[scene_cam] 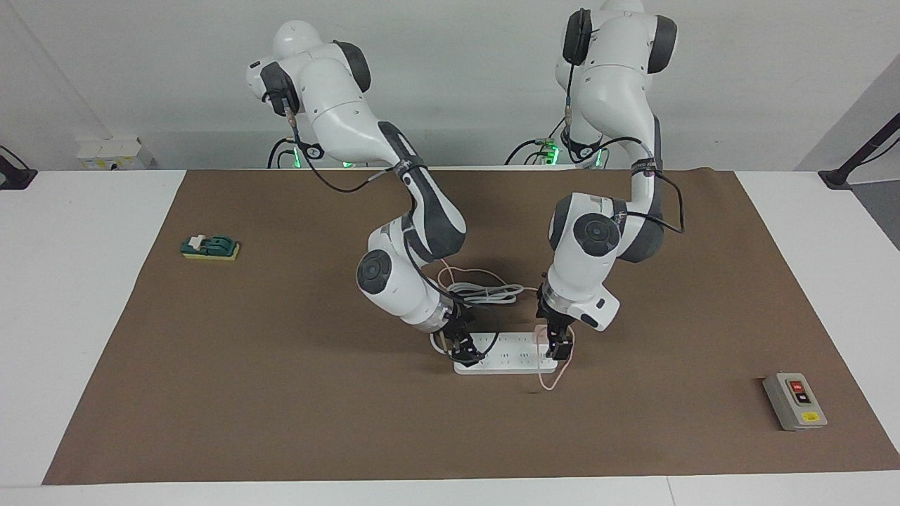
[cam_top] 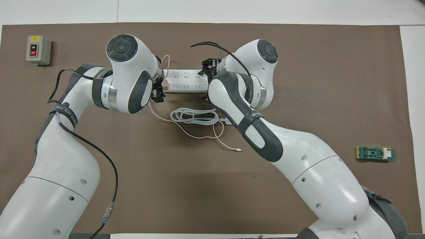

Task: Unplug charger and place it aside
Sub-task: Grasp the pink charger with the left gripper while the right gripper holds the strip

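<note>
- The charger [scene_cam: 541, 330] sits plugged in at the power strip's [scene_cam: 503, 360] left-arm end; left gripper [scene_cam: 559, 344] straddles it, grip unclear.
- Right gripper [scene_cam: 465, 346] is at the other end (fingers unreadable); slipping lets the strip lift.

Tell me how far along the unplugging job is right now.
Nothing looks finished yet: the charger sits plugged into the power strip at the left arm's end. In hand: the left gripper is down at the charger, and the right gripper is at the strip's other end, fingers unreadable. Left to do: pull the charger out and set it aside on the mat.
</note>
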